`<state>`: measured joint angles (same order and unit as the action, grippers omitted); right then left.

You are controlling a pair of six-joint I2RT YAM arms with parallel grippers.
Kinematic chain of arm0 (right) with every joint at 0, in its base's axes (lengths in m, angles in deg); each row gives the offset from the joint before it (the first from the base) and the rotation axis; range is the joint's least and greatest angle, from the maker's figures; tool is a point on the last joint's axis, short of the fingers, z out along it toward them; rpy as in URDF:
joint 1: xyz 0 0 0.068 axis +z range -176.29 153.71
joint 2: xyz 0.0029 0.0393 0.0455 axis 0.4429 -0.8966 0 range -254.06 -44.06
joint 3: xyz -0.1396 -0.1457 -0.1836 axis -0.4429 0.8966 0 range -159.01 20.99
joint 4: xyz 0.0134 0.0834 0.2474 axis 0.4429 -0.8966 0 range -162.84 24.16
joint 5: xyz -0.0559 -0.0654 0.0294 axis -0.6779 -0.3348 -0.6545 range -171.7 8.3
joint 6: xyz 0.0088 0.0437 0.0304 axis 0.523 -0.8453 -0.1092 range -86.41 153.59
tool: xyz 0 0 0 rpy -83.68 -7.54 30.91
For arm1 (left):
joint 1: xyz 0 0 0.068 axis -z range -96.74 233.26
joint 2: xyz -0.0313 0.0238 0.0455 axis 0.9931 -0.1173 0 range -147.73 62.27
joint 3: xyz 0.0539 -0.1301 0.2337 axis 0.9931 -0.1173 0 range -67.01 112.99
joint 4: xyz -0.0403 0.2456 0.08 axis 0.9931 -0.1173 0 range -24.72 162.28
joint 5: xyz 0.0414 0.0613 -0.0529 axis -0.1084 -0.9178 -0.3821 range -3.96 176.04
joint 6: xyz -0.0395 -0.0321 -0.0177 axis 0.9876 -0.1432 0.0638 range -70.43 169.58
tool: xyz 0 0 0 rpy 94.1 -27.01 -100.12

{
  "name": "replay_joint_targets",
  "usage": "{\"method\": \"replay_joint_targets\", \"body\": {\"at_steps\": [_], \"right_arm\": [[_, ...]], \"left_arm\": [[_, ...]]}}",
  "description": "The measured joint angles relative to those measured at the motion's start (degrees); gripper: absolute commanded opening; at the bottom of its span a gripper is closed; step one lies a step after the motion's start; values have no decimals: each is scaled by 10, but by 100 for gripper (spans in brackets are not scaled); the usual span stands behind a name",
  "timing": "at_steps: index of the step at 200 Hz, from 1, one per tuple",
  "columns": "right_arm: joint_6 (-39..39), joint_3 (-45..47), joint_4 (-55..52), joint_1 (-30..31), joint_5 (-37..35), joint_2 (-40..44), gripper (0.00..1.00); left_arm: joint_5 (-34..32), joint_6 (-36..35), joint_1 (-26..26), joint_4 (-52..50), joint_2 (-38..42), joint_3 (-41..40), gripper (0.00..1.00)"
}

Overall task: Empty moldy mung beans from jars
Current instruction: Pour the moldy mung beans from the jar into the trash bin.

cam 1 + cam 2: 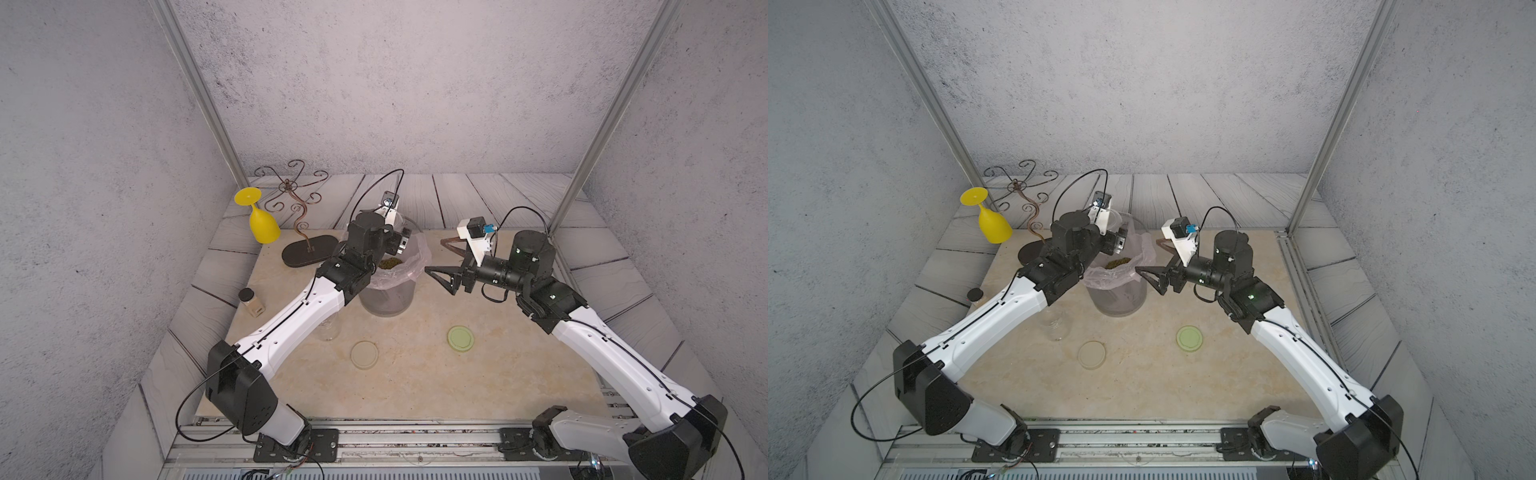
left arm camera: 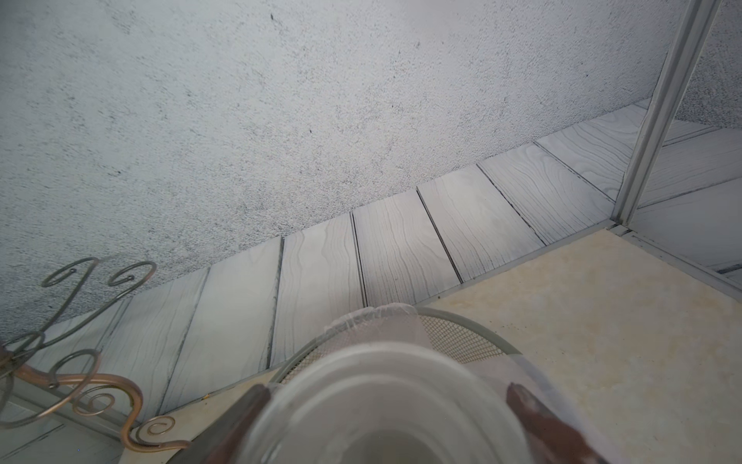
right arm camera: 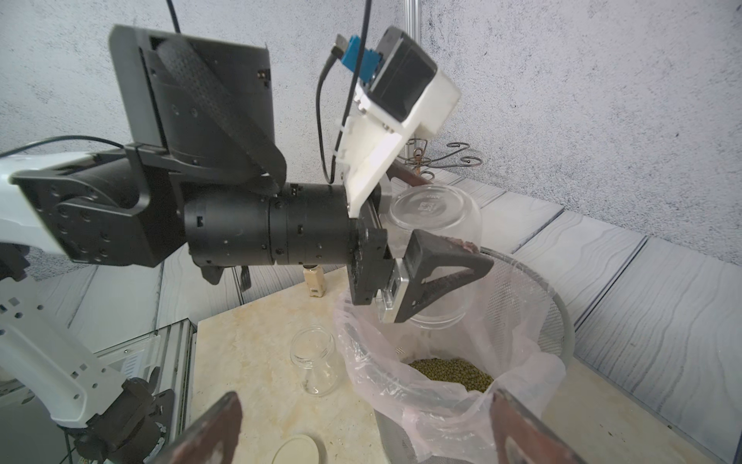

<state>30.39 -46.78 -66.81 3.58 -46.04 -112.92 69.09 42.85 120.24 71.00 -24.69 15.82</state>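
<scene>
My left gripper (image 3: 433,229) is shut on a clear glass jar (image 3: 435,225) and holds it upside down over the grey bin (image 1: 386,301), base up. The glass looks clear inside. In the left wrist view the jar (image 2: 385,401) fills the gap between the fingers (image 2: 241,418). Olive-green mung beans (image 1: 390,262) (image 3: 451,373) lie in the bin's plastic liner. A second jar (image 1: 329,328) (image 3: 315,359) stands upright without a lid beside the bin. My right gripper (image 1: 436,257) (image 3: 369,401) hangs open just right of the bin, holding nothing.
A beige lid (image 1: 364,354) and a pale green lid (image 1: 460,339) lie flat on the table in front of the bin. A yellow goblet (image 1: 259,220), a wire stand (image 1: 309,249) and a small black-capped bottle (image 1: 250,301) are at the left.
</scene>
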Motion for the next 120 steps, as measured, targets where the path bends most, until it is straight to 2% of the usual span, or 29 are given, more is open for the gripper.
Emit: {"method": "replay_joint_targets", "body": {"at_steps": [52,120], "right_arm": [[1,2,3,0,-6,2,96],[3,12,7,0,-9,18,96]], "left_arm": [[-43,-48,28,2,-9,17,48],[-89,-76,30,34,-14,12,48]]}}
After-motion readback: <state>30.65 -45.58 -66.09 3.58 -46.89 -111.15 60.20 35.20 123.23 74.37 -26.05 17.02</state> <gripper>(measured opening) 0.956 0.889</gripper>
